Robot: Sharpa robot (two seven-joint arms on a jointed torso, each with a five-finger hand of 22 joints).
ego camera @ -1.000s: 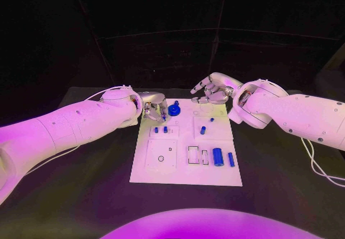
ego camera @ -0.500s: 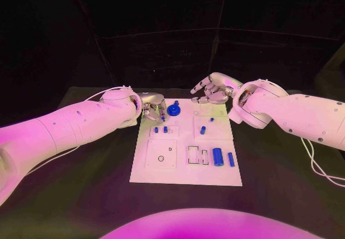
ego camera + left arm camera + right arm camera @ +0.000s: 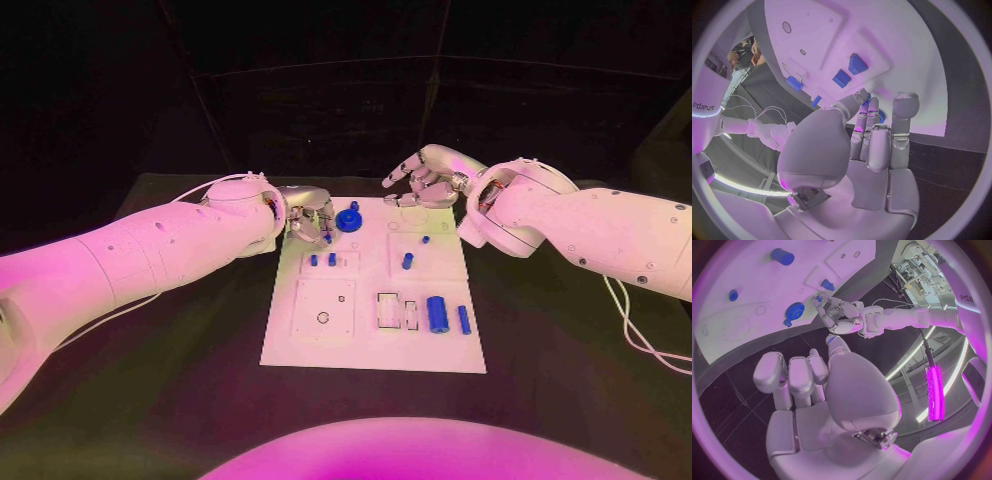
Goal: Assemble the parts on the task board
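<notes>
The white task board [image 3: 361,345] lies in the middle of the black table. A round blue part with a stem [image 3: 349,220] stands at its far left corner. My left hand [image 3: 307,215] hovers right beside it, fingers bent down toward the board. A bit of blue [image 3: 879,116] shows between those fingers, and I cannot tell whether it is held. My right hand [image 3: 423,185] hangs over the board's far edge with fingers loosely apart and nothing in them. Two small blue pegs [image 3: 322,260] stand just below the left hand.
More blue parts sit on the board: a short peg [image 3: 407,262], a tiny one [image 3: 424,240], a thick cylinder [image 3: 437,315] and a thin bar [image 3: 464,320] by the rectangular slots [image 3: 391,310]. A square raised plate with two holes [image 3: 323,310] is at the near left.
</notes>
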